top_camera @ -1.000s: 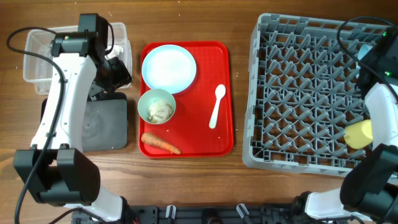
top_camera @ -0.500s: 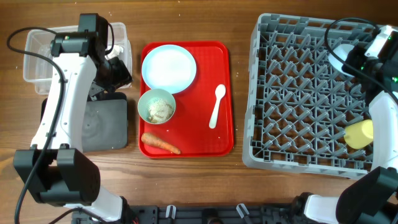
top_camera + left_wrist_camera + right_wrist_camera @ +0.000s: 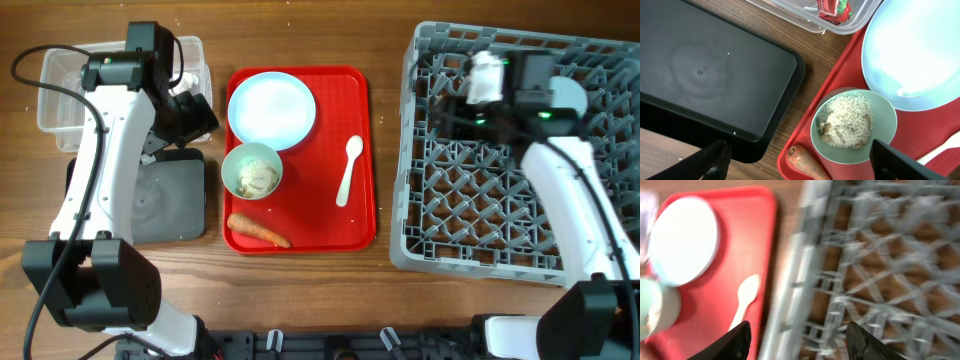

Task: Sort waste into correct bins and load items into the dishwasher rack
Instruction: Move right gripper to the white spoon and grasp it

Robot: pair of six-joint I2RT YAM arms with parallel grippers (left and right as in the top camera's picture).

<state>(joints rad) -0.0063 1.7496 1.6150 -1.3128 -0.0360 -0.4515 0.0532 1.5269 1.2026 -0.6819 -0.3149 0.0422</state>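
Observation:
A red serving tray [image 3: 320, 120] holds a pale round plate [image 3: 270, 108], a pale green bowl [image 3: 233, 160] with rice scraps [image 3: 260, 178], an orange carrot [image 3: 258, 231] and a white spoon [image 3: 348, 170]. My left gripper [image 3: 192, 115] is open and empty; it hovers by the tray's left edge, above the bowl [image 3: 880, 115], the carrot [image 3: 807, 162] and the black tray [image 3: 715, 65]. The red-and-white wrapper [image 3: 832, 7] lies in the clear tub [image 3: 790, 12]. My right gripper [image 3: 445, 95] is open and empty over the grey rack's [image 3: 480, 200] left part. The right wrist view is blurred. The yellow cup is hidden.
The clear tub [image 3: 70, 90] is at the back left, with the black tray [image 3: 165, 200] in front of it. A pale round shape [image 3: 568, 97], perhaps the light blue bowl, sits in the rack behind my right wrist. Bare wood lies between the red tray and the rack.
My right arm has swung left across the rack, from its right edge to its left part. The yellow cup is now out of sight. The left arm has not moved.

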